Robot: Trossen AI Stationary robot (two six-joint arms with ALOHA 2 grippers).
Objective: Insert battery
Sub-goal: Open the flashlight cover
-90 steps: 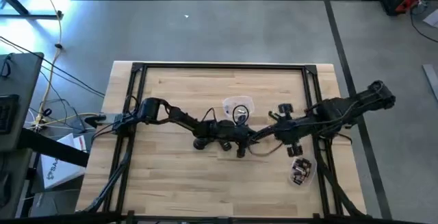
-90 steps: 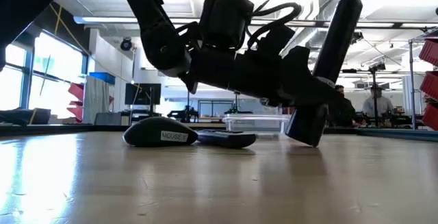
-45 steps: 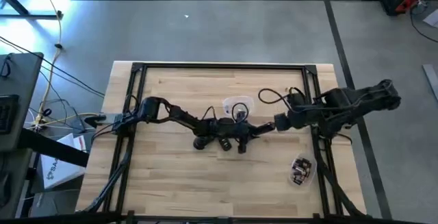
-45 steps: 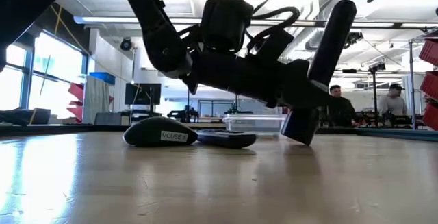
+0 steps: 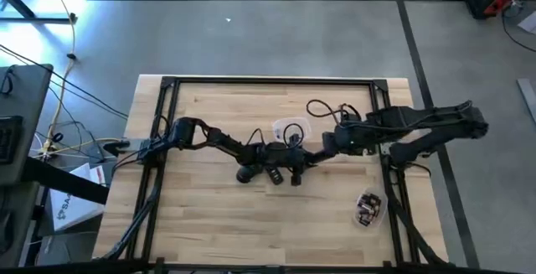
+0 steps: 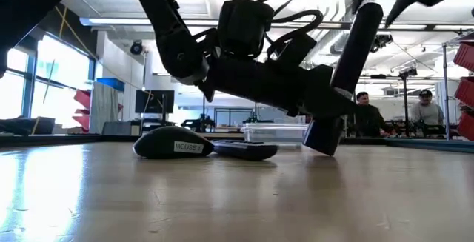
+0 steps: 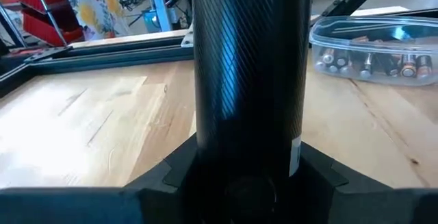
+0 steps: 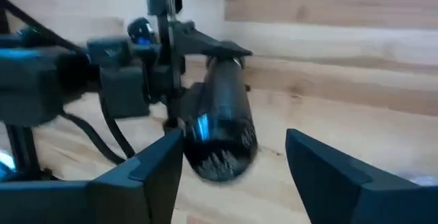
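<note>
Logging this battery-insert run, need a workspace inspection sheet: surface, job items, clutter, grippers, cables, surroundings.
Surface: light wooden table with a black frame, bare at the front.
Job's things: black mouse labelled MOUSE, a dark flat piece beside it; clear tub of batteries; second clear container near the table centre.
Clutter: nothing seen.
Grippers: left gripper low at table centre, fingers hidden; right gripper open, facing the left arm.
Cables: looped on the right arm.
Surroundings: two people behind the table.
</note>
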